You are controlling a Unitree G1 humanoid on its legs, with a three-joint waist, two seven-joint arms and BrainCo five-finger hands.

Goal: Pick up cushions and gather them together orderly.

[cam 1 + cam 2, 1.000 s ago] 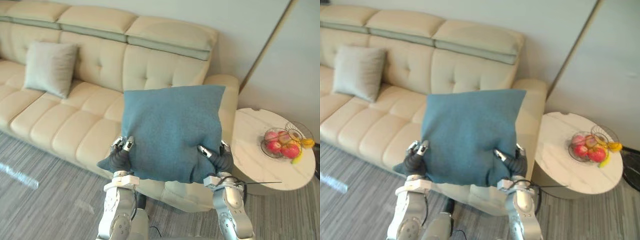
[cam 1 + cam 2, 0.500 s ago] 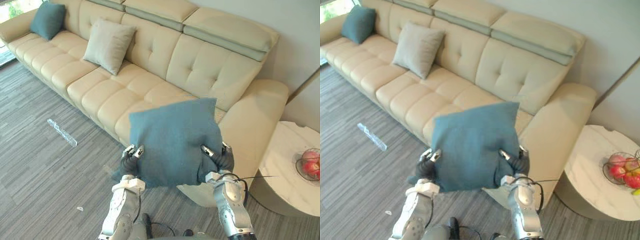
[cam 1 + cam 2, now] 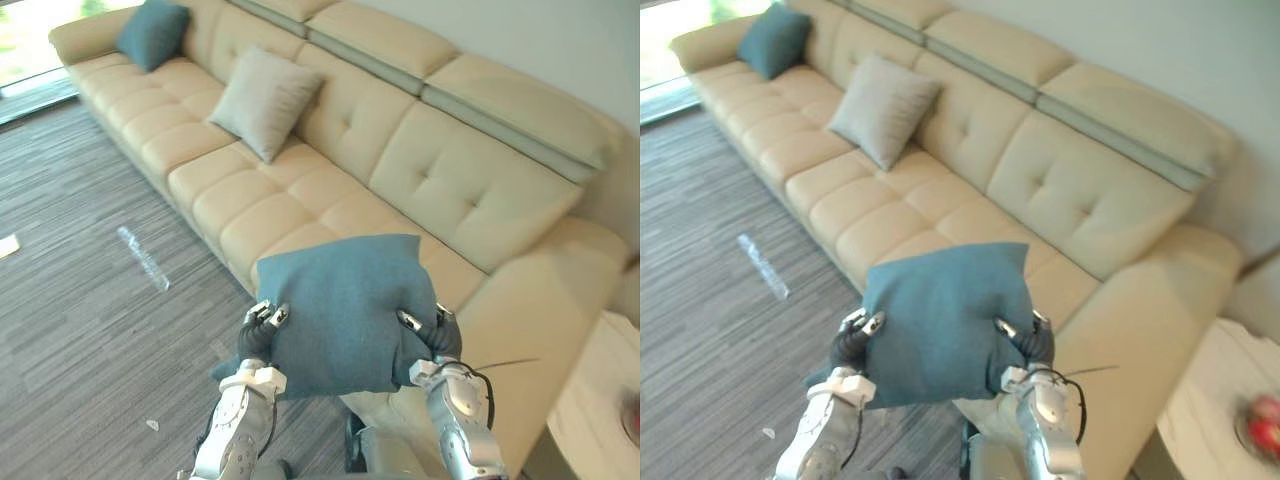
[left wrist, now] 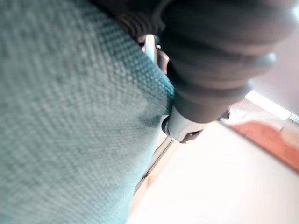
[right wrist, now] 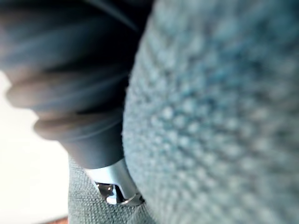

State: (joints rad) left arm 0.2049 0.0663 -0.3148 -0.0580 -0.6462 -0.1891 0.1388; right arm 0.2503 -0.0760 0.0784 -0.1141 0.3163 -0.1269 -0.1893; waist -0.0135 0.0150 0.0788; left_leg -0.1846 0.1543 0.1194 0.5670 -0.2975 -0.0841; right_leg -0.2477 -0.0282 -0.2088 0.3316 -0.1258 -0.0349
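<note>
I hold a teal cushion (image 3: 345, 305) in front of me, above the floor at the sofa's front edge. My left hand (image 3: 256, 334) grips its left edge and my right hand (image 3: 437, 338) grips its right edge, fingers curled into the fabric. Both wrist views show the teal cloth (image 4: 60, 116) pressed against each hand (image 5: 84, 107). A beige cushion (image 3: 265, 100) leans on the sofa's backrest. A second teal cushion (image 3: 152, 32) rests at the sofa's far left end.
The long cream sofa (image 3: 420, 180) runs from the far left to the right, its armrest (image 3: 545, 300) beside my right arm. A clear strip (image 3: 143, 258) and a small scrap (image 3: 151, 425) lie on the grey striped floor. A round white side table's edge (image 3: 600, 420) shows at right.
The camera has swung left: more of the sofa and the far teal cushion show, and the table with fruit has slid out at right. Both hands keep their hold on the cushion.
</note>
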